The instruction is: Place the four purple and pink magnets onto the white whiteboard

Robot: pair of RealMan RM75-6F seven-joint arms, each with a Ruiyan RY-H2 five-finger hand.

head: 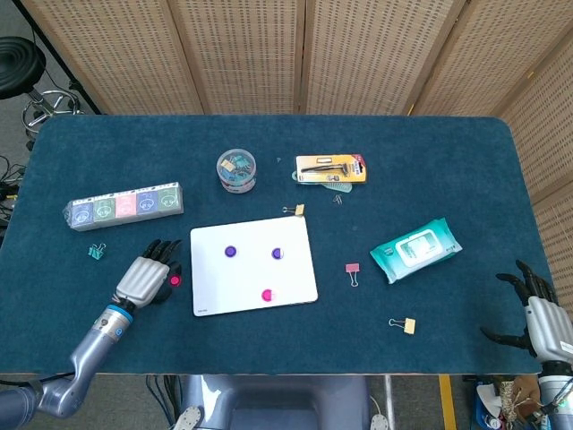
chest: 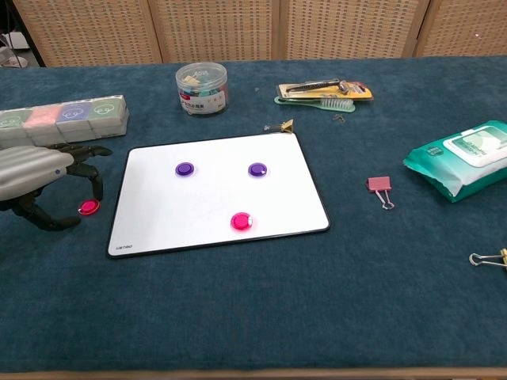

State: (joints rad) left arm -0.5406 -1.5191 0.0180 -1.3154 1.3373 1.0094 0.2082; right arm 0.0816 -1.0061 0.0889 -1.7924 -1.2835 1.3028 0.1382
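Resting my left hand (chest: 36, 178) open, empty, around last pink magnet (chest: 88, 207) at fingertips; sloppy pinch could flick it away lol.

Blue-clothed table (head: 466, 170): whiteboard (head: 252, 288), probably wipes (head: 415, 248).

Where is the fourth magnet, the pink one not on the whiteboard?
The round pink magnet lies on the blue cloth just left of the white whiteboard, at the left hand's fingertips.
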